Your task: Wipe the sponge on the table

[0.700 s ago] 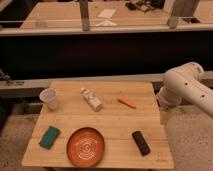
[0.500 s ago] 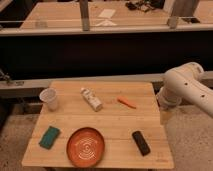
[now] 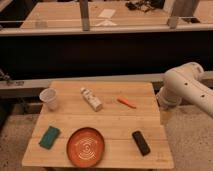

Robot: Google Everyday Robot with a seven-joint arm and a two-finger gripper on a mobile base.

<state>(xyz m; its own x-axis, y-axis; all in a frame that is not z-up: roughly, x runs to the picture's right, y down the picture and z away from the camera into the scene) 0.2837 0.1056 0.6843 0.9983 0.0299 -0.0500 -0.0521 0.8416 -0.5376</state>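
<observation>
The small teal-green sponge (image 3: 49,137) lies flat near the front left corner of the square light-wood table (image 3: 115,125). It is left of the orange plate (image 3: 86,146). My white arm (image 3: 186,89) bends in from the right. The gripper (image 3: 164,117) hangs at the arm's lower end, just off the table's right edge, far from the sponge and with nothing seen in it.
On the table stand a clear plastic cup (image 3: 48,98) at the back left, a white bottle (image 3: 91,99) lying on its side, a small orange stick (image 3: 126,102) and a black block (image 3: 141,143) at the front right. Long wooden workbenches (image 3: 100,20) run behind.
</observation>
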